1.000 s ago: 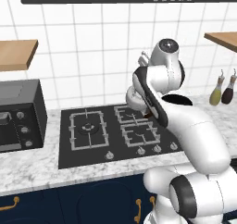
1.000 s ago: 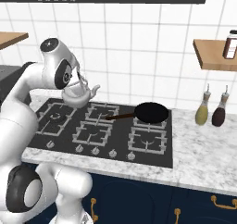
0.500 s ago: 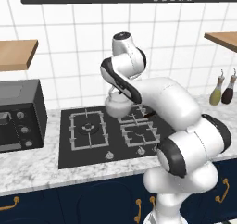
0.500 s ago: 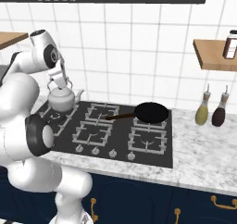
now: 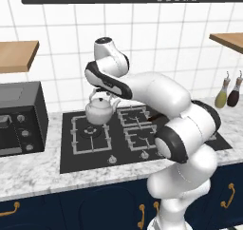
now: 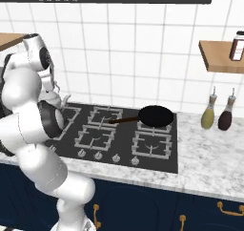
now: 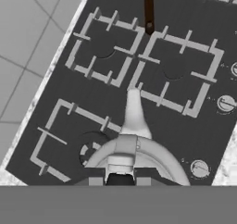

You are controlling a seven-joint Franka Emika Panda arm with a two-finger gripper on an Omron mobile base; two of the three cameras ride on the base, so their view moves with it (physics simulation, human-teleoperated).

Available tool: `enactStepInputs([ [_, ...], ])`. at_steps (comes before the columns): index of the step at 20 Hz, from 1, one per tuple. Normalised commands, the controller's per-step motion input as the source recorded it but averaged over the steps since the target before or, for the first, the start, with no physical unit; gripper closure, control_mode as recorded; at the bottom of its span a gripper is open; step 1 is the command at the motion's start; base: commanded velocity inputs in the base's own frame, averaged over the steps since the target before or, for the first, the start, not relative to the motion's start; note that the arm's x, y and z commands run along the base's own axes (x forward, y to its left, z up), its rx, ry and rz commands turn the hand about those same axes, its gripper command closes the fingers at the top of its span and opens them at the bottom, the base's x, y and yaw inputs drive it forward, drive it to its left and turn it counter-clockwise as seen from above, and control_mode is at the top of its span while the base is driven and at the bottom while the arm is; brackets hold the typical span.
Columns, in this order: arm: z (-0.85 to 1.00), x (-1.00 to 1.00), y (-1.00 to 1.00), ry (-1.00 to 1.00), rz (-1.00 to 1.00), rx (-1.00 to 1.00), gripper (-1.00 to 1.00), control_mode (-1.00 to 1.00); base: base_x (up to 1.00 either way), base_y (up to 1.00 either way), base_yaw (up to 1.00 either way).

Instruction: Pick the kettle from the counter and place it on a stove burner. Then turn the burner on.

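Now the arm's two-finger claw [image 5: 105, 92] is pinching the thin silvery arched handle of the small, squat, silvery-white kettle [image 5: 99, 111], which is hanging just beneath it. Directly below the claw, the kettle is hovering over the wide double-ring burner under its square grey grate [image 5: 89, 132] on the black glass cooktop [image 5: 85, 158], spout [image 7: 133, 108] pointing toward the paired grates beyond, where a black frying pan [image 6: 155, 115] is sitting well off to the far side.

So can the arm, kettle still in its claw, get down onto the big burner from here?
Probably yes: the kettle hangs over the big burner, whose grate is bare; the pan sits well to the side.
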Motion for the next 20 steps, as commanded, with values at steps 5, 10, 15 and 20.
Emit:
enactStepInputs([
  [5,-0.34,0.24,0.59,0.00,0.00,-0.03,1.00,-1.00,0.00,0.00,0.00],
  [10,-0.18,0.26,0.08,-0.04,0.00,-0.11,1.00,-1.00,0.00,0.00,0.00],
  [15,-0.20,0.29,0.00,0.01,0.00,-0.09,1.00,-1.00,0.00,0.00,0.00],
  [20,-0.32,0.27,0.02,0.03,0.00,-0.10,1.00,-1.00,0.00,0.00,0.00],
])
